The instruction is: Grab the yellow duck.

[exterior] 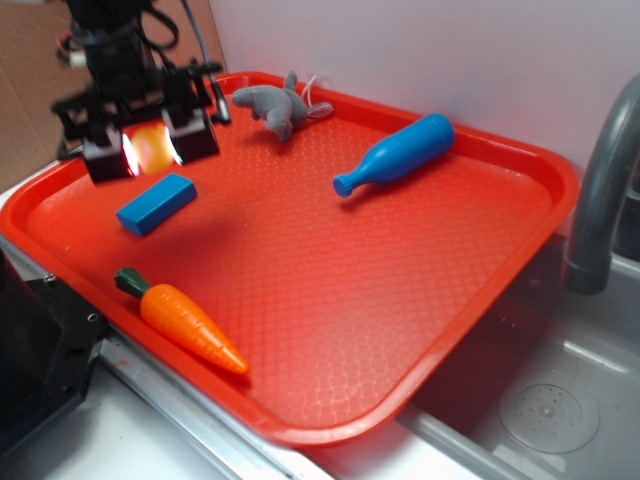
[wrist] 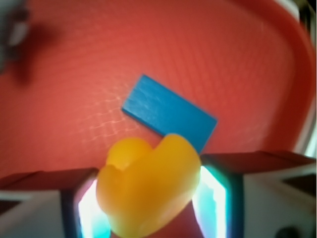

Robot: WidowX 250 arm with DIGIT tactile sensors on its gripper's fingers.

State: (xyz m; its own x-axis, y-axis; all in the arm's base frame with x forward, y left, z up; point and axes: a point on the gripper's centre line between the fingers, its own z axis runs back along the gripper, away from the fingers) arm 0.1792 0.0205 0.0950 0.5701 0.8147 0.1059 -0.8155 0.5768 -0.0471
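The yellow duck (exterior: 152, 147) is a small glossy yellow-orange blob held between the two black fingers of my gripper (exterior: 152, 150), which is shut on it at the tray's back left, lifted above the tray floor. In the wrist view the yellow duck (wrist: 147, 186) fills the space between the lit pads (wrist: 213, 196) of the gripper (wrist: 148, 203). Its lower part is hidden by the frame edge.
A red tray (exterior: 480, 290) holds a flat blue block (exterior: 156, 203) just below the gripper, an orange carrot (exterior: 185, 325) near the front edge, a blue bottle-shaped toy (exterior: 395, 153) and a grey plush toy (exterior: 277, 106) at the back. A sink with a grey faucet (exterior: 600, 180) lies right. The blue block (wrist: 169, 113) also shows in the wrist view.
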